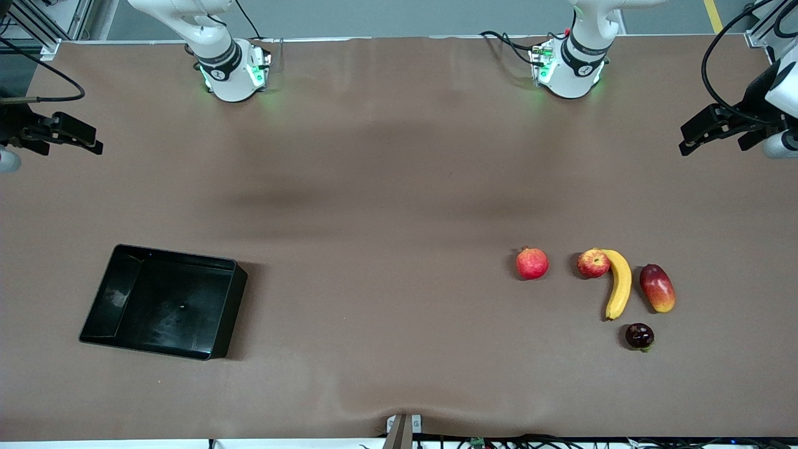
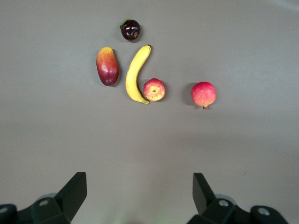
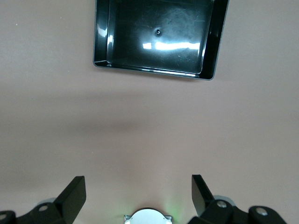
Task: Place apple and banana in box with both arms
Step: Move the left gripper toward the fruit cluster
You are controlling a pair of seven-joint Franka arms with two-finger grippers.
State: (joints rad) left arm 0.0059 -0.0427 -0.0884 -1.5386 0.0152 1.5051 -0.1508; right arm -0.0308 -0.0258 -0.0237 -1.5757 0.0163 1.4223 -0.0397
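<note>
Start pose: both grippers wide and empty, nothing picked.

Left gripper hangs over the table edge at its arm's end; right gripper likewise at its own end, both waiting. Apple touches the banana at the banana's 10 o'clock, toward the left arm's end. Box empty, well apart, toward the right arm's end. Next, I'd guess: left descends on a fruit, avoiding the mango.

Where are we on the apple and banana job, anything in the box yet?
Nothing is done yet: the box holds no fruit. The apple and banana lie touching on the table toward the left arm's end, among other fruits. Nothing is in hand: the left gripper and right gripper both hang open above the table's ends. Both picks and placements remain.
</note>
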